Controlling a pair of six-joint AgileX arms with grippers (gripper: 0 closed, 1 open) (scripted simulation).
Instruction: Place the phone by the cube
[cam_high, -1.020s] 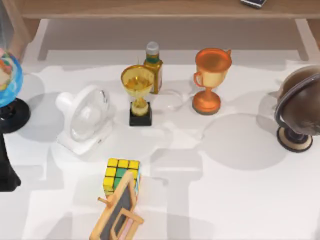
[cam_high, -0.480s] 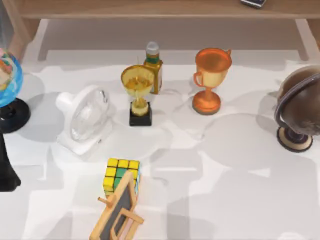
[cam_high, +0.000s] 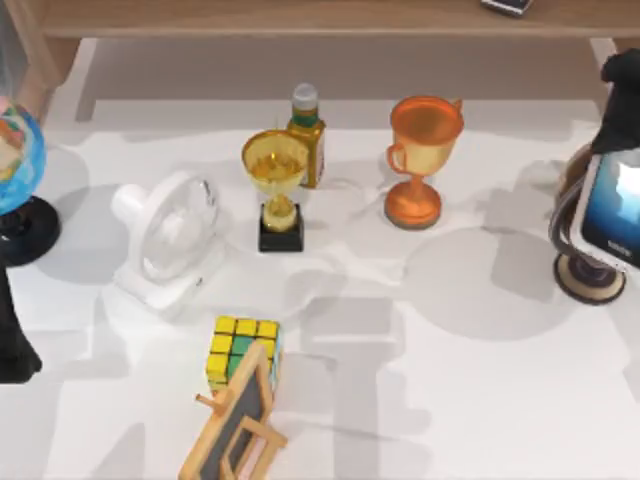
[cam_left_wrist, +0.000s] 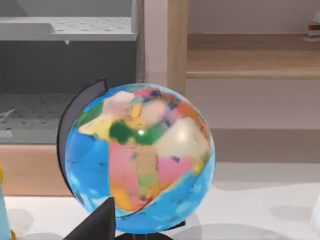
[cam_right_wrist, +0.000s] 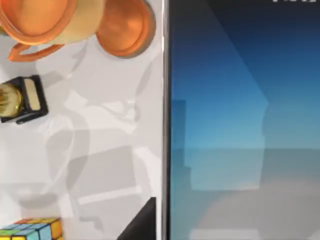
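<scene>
We count: trophies 2 | globes 2 | phone 1 | cube 1 | fan 1 | bottle 1 | easel 1

The phone is at the far right edge of the top view, raised above the worktop and cut off by the picture's border, its blue-gradient screen facing up with a pale silvery rim along its left side. From the right wrist view it is very close (a broad blue screen fading to grey, with a thin silvery edge). The cube sits on the worktop left of centre near the front, well apart from the phone. It is a 3x3 puzzle cube with black grid lines, yellow on top, green and yellow on its near face.
</scene>
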